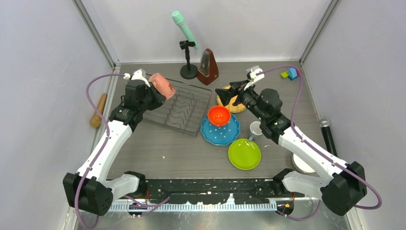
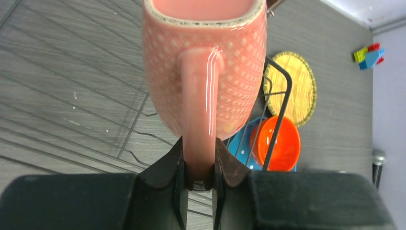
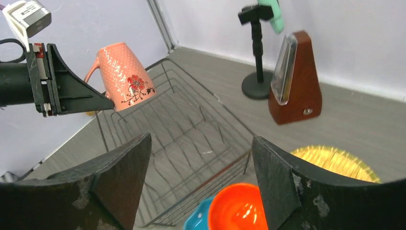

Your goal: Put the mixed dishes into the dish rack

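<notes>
We see the left gripper [image 2: 198,160] clenched on the handle of the pinkish-tan dotted mug [image 2: 163,72], above the ten-o'clock corner of the dark wire dish rack [image 1: 184,108]. The right gripper [image 3: 200,143] gapes empty, half-hiding the yellow woven-look plate [image 1: 235,108].

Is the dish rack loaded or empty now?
Empty: the dish rack shows bare prongs; the pink mug hangs over its edge in the left gripper's jaws.

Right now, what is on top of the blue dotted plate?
Only the orange bowl, upright and empty, resting on the far half of the blue dotted plate. The plate surface beneath the bowl is covered.
</notes>
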